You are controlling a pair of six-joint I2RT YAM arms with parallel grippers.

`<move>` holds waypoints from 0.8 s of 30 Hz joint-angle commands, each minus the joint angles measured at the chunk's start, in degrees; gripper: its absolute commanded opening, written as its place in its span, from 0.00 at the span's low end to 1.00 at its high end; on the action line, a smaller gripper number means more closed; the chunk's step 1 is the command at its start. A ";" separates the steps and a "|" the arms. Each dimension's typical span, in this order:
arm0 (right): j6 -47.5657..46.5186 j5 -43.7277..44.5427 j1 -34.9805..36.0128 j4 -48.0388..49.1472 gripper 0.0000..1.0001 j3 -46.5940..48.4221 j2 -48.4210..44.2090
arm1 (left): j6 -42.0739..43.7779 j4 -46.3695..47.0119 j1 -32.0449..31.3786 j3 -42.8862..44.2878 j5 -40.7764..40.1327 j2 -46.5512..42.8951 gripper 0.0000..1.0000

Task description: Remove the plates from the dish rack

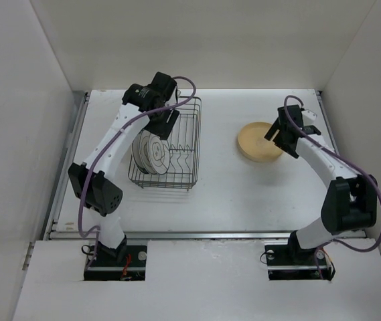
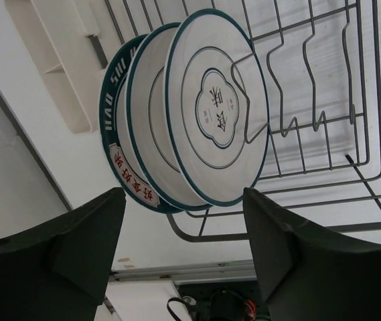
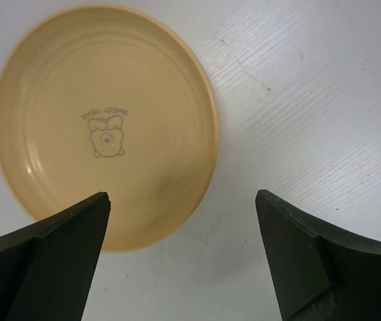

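Rack (image 1: 177, 144) sits at 10 o'clock, with open table (image 1: 223, 194) toward 3. Left gripper (image 2: 183, 204) gapes empty, plates (image 2: 197, 114) at its 12. Right gripper (image 3: 182, 200) gapes empty above tan plate (image 3: 103, 120).

We see a white table (image 1: 244, 194) boxed in by 3 plain white walls: a back wall (image 1: 203, 40), a left wall (image 1: 16, 120) and a right wall (image 1: 371, 80). A metal rail (image 1: 203, 235) runs along the table's near edge, with a white panel (image 1: 203, 281) in front of it. The light is even and bright, with faint shadows.
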 commanded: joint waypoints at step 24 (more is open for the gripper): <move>-3.08 1.41 0.91 5.61 0.95 -6.09 -13.67 | 0.45 -5.12 0.41 0.42 -0.24 11.38 0.37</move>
